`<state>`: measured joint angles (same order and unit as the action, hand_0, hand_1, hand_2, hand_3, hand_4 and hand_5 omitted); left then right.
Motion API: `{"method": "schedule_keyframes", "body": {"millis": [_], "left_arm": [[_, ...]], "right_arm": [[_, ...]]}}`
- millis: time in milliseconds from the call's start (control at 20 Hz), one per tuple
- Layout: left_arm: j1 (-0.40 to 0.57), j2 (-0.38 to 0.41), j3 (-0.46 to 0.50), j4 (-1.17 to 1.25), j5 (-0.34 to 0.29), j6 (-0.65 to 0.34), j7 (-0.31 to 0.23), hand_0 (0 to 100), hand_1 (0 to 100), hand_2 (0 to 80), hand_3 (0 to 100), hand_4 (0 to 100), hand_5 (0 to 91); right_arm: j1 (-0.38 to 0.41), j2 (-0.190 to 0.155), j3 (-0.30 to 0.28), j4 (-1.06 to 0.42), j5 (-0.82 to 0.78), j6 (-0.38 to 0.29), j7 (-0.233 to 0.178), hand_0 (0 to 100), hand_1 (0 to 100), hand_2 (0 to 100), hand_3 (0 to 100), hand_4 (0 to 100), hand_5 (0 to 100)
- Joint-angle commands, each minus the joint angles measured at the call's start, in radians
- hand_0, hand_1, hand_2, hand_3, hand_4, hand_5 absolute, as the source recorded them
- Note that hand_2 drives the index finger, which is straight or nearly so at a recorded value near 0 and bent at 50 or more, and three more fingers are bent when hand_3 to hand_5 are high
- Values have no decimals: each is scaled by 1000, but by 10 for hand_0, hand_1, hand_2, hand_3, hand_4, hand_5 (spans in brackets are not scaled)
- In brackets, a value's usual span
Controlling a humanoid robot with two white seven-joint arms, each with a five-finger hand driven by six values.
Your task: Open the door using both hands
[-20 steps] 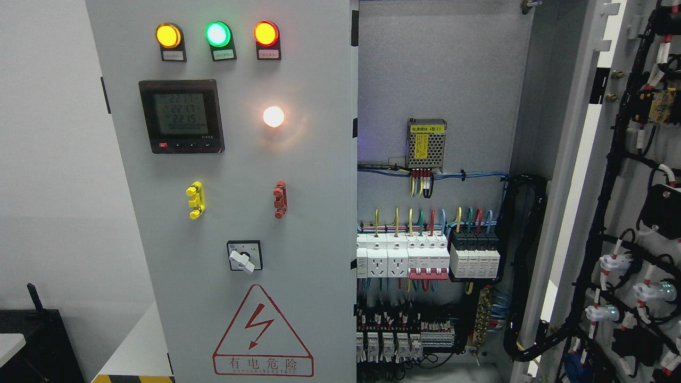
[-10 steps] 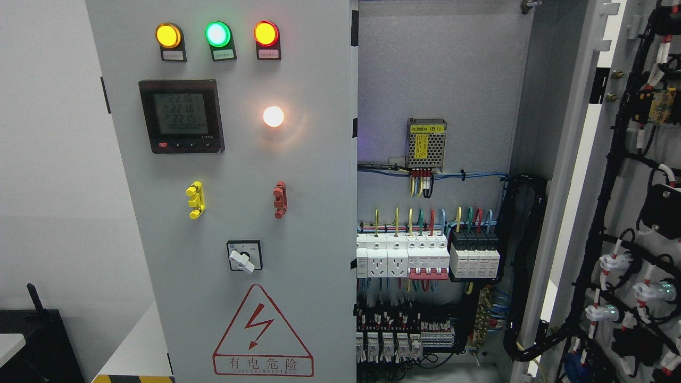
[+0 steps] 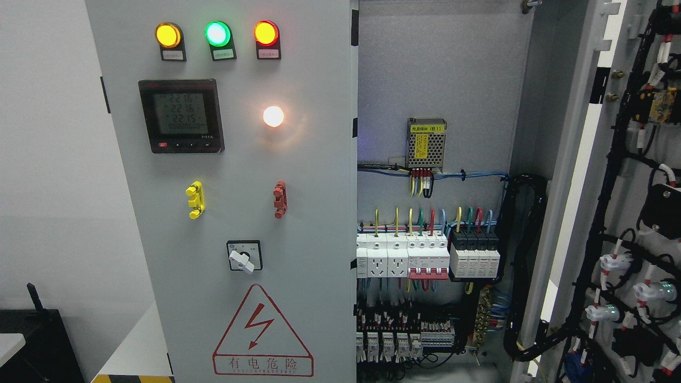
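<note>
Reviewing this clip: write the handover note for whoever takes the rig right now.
Hands: neither robot hand is in the head view.
Right door: swung wide open, its wired inner face showing; the cabinet interior with the breakers is exposed.
Left door: closed, its lamps and meter lit.
Done: right door open.
Left: the left door, if it must open too; bring the hands into view first.

Only the meter point(image 3: 181, 116) readout flickers; the view drifts slightly.

The single head view faces the cabinet point(image 3: 223, 213) front close up, slightly downward.
</note>
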<state>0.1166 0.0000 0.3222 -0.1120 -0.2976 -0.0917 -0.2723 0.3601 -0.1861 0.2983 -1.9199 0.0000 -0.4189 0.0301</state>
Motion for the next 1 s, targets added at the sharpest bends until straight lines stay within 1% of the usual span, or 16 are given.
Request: {"method": "schedule_keyframes", "body": {"millis": [0,50,150,200,300,400,500,551,651,751,851,951], "left_arm": [[0,-34,0,0,0,0,2,0,0,0,0,0,0],[0,-34,0,0,0,0,2,0,0,0,0,0,0],[0,-34,0,0,0,0,2,0,0,0,0,0,0],[0,-34,0,0,0,0,2,0,0,0,0,0,0],[0,-34,0,0,0,0,2,0,0,0,0,0,0],[0,-34,0,0,0,0,2,0,0,0,0,0,0],[0,-34,0,0,0,0,2,0,0,0,0,0,0],[0,-34,0,0,0,0,2,0,0,0,0,0,0],[0,-34,0,0,0,0,2,0,0,0,0,0,0],[0,-34,1,0,2,0,4,0,0,0,0,0,0],[0,-34,0,0,0,0,4,0,0,0,0,0,0],[0,-34,0,0,0,0,2,0,0,0,0,0,0]], "right_arm": [[-131,39,7,-7,-2,51,1,380,0,0,0,0,0],[-148,42,10,7,-2,54,1,380,0,0,0,0,0],[-185,69,22,39,-2,58,1,380,0,0,0,0,0],[-207,74,25,56,-2,69,1,380,0,0,0,0,0],[-248,79,30,68,-9,139,4,380,0,0,0,0,0],[-285,83,31,68,-85,221,4,379,0,0,0,0,0],[-323,86,30,68,-149,316,2,380,0,0,0,0,0],[-343,91,28,71,-164,337,2,380,0,0,0,0,0],[-386,96,28,88,-170,345,2,380,0,0,0,0,0],[-432,109,27,111,-172,368,4,380,0,0,0,0,0],[-464,119,27,133,-182,426,4,380,0,0,0,0,0],[-490,119,27,136,-225,475,4,380,0,0,0,0,0]]}}
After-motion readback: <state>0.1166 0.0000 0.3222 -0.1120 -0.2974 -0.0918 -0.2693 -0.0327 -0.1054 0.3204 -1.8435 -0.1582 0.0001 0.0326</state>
